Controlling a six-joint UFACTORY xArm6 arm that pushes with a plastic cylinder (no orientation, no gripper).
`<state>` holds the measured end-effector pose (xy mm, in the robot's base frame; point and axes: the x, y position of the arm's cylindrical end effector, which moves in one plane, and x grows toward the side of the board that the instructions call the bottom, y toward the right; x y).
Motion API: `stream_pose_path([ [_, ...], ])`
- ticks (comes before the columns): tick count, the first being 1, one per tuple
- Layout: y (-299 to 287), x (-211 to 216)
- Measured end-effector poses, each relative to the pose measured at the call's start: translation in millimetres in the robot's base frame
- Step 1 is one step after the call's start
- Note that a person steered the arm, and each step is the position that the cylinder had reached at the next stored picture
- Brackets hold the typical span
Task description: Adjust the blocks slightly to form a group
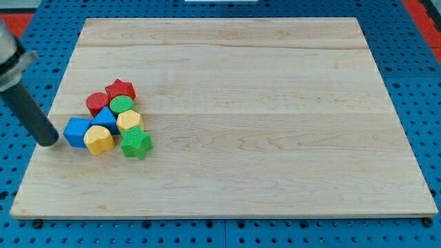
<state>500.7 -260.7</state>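
Blocks clustered at the surface's (275,138) left. My tip (48,141) sits just left of the blue cube (77,131); no hand fitted, nothing held. Blocks judged light, rigid, free-sliding: push flat faces.

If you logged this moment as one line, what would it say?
tip: my tip just left of blue cube | blocks: eight clustered at the wooden board's left | gaps: none obvious

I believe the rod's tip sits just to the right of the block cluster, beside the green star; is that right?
Not quite: the camera view shows my tip just to the left of the block cluster, beside the blue cube. The green star lies on the cluster's far side.
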Motion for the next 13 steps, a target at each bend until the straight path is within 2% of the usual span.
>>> stream_pose_path([
  [1,34.6,0.0],
  [2,33.1,6.5],
  [3,11.9,37.1],
  [4,27.0,59.8],
  [5,58.9,58.3],
  [8,94.5,40.7],
  [10,83.9,47.7],
  [12,84.7,33.9],
  [13,78.5,55.0],
])
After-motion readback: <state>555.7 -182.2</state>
